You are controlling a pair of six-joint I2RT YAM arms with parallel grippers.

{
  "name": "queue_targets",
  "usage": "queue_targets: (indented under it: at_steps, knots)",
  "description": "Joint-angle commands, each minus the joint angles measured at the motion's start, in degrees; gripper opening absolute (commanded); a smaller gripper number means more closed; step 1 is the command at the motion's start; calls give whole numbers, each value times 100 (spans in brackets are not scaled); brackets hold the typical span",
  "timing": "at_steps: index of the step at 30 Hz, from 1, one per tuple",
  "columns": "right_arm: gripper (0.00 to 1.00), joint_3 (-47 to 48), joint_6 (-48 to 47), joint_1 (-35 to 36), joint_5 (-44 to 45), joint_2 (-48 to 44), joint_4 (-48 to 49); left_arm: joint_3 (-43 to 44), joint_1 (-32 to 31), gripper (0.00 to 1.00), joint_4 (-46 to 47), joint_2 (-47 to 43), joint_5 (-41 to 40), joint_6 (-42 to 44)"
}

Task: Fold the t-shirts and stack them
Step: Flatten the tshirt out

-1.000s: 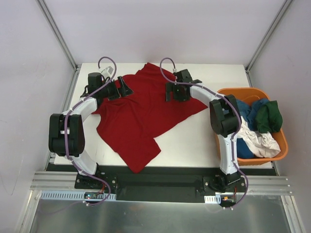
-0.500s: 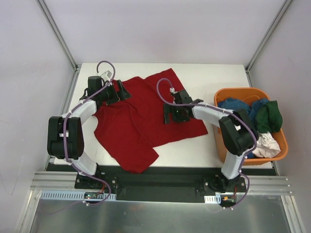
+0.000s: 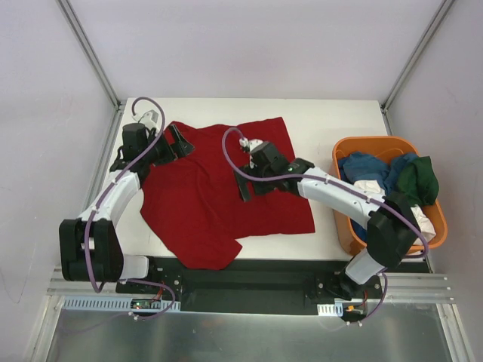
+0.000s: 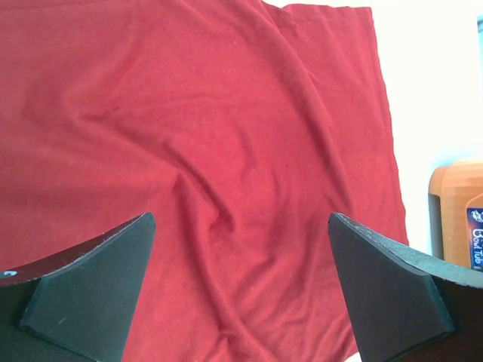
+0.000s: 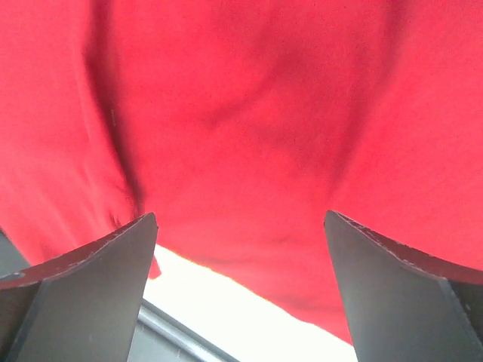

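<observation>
Red t-shirt [image 3: 204, 204] beneath wide-open, empty grippers [image 3: 179, 141] [image 3: 251, 188]

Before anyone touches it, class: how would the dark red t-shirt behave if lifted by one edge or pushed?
The dark red t-shirt looks floppy: it lies spread with soft wrinkles, so a lifted edge would probably drape. Pushed, it would likely bunch rather than slide whole.

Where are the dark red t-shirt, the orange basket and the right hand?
dark red t-shirt [image 3: 215, 200], top view, middle of the cloth.
orange basket [image 3: 376, 139], top view, far rim.
right hand [image 5: 240, 219], right wrist view, midway between fingertips.
</observation>
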Motion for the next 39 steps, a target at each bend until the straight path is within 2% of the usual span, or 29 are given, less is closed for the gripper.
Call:
queue_targets:
  at_steps: [1, 3, 5, 7, 9, 14, 18, 20, 29, 35, 36, 39]
  knots:
    - [97, 955, -422, -481, 382, 97, -134, -387, 29, 99, -103, -631, -314, -411]
    - [97, 1255, -465, -745, 39, 527, -143, -616, 29, 99, -225, -755, -454, -849]
    - [97, 1756, -711, -773, 423, 1017, -204, -818, 29, 99, -462, -790, -998, -1463]
    - [97, 2369, -1096, -825, 924, 1397, -388, -1003, 29, 99, -831, -773, -1532, -1589]
    - [97, 2758, -1239, -992, 1005, 1951, -494, -1065, 29, 100, -1121, -747, -1755, -1616]
    - [97, 4259, -1275, -1327, 470, 3223, -767, -1066, 29, 100, -1149, -378, -1834, -1581]
    - [97, 4938, -1275, -1380, 311, 3894, -1013, -645, 161, 99, -1149, 386, -1546, -1537]
    - [97, 4931, -1240, -1415, 293, 4026, -1066, -399, 161, 99, -1158, 948, -1448, -1467]
    - [97, 4552, -695, -2003, 249, 4158, -1303, 1719, 170, 99, -1448, 3198, -710, -1291]
    - [97, 5237, -396, -2451, 154, 4615, -1892, 3740, 179, 99, -1667, 4508, -481, -966]
    - [97, 5299, -370, -2548, 101, 4650, -1892, 4343, 179, 99, -1720, 4675, -472, -922]
    - [97, 5616, -343, -2636, 153, 4703, -1971, 5626, 187, 99, -2658, 5203, -350, -887]
